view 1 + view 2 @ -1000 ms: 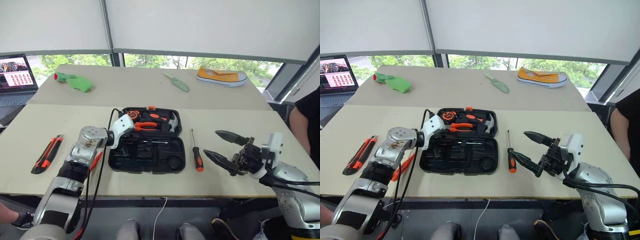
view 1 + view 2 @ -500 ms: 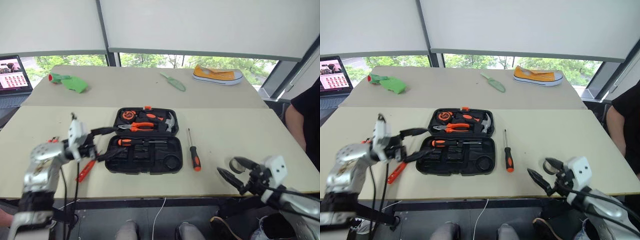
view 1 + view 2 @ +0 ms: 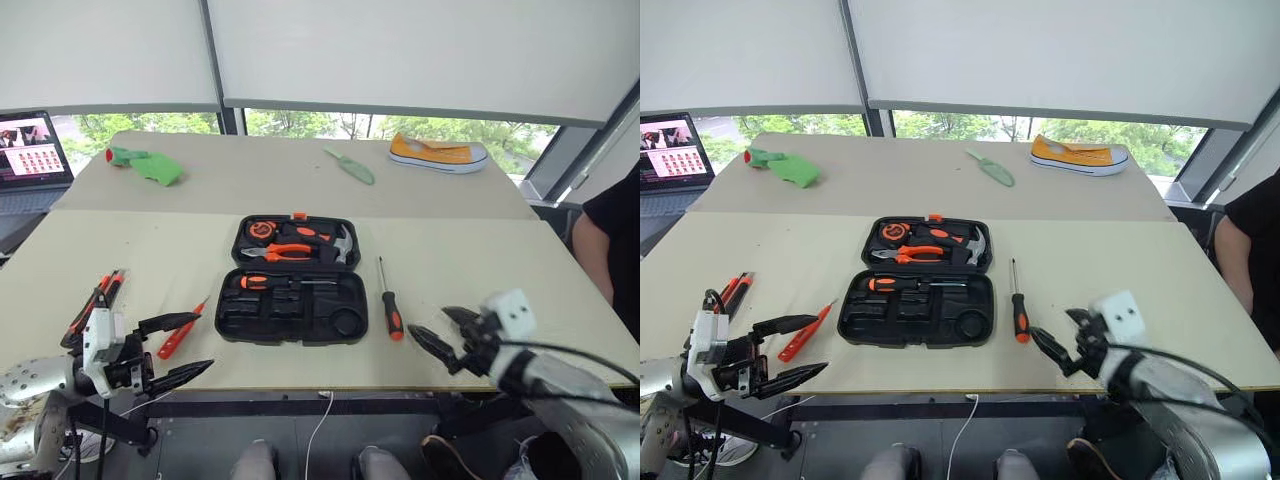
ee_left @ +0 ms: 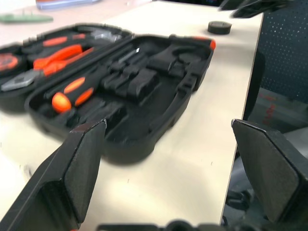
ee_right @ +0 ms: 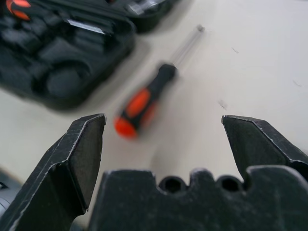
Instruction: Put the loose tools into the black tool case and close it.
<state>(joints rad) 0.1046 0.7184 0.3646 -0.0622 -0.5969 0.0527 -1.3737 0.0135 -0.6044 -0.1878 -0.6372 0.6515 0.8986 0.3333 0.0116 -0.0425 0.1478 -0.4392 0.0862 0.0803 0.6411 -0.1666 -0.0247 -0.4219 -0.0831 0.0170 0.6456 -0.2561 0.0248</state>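
An open black tool case (image 3: 293,280) lies mid-surface (image 3: 480,260), one black-orange screwdriver (image 3: 268,282) already seated in its near half. Still loose: a screwdriver (image 3: 390,305) just right of the case, a slim orange screwdriver (image 3: 180,333) to its left, and a utility knife (image 3: 92,303) farther left. Left claw (image 3: 178,347) and right claw (image 3: 444,327) both hang wide and empty at the near edge. The lid is not yet closed. The knife is partly hidden behind the left arm.
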